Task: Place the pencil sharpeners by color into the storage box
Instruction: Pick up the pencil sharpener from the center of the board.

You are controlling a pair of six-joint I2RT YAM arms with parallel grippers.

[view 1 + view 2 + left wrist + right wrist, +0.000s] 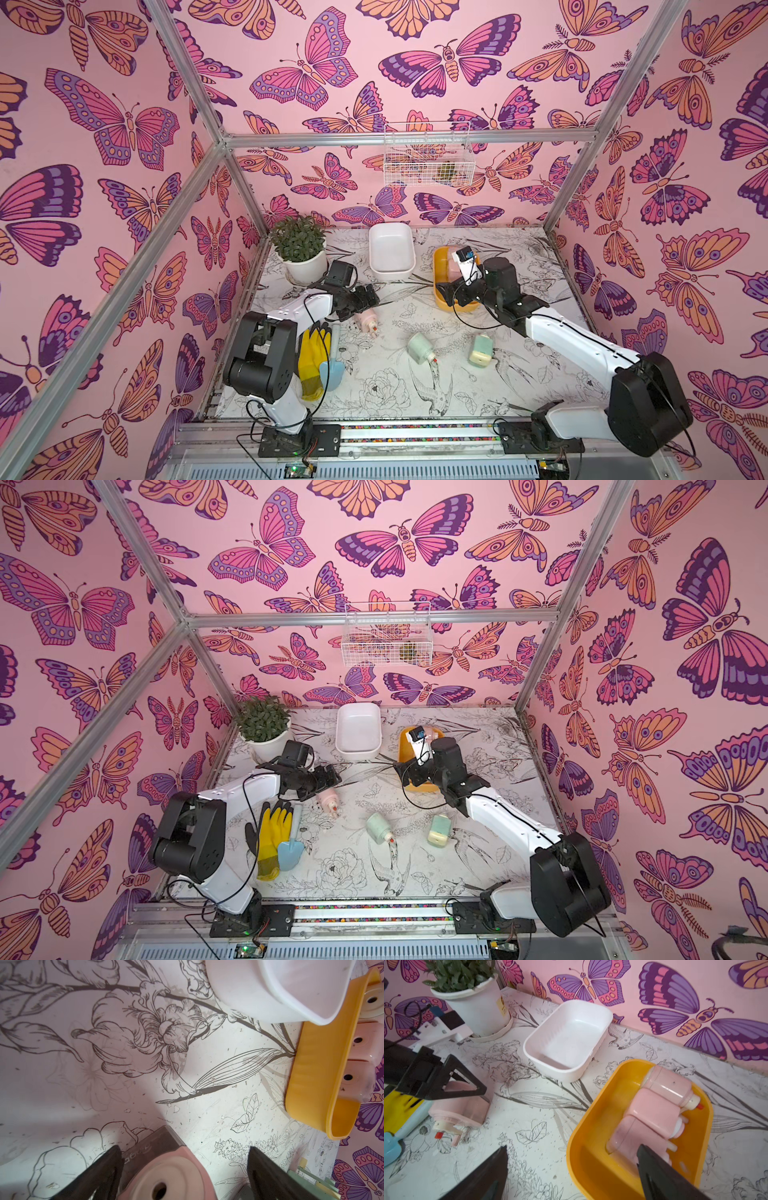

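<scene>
Left wrist: pink sharpener (pixel 166 1176) between left end effector (pixel 185 1169) fingers.

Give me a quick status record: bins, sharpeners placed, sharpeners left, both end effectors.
yellow bin: holds three pink sharpeners in a row
white bin: empty
pink sharpener on table: lying on its side, between the left end effector's fingers
green sharpeners: two, loose on the table
left end effector: open, straddling the pink sharpener on table
right end effector: open, over the yellow bin's edge, holding nothing
</scene>
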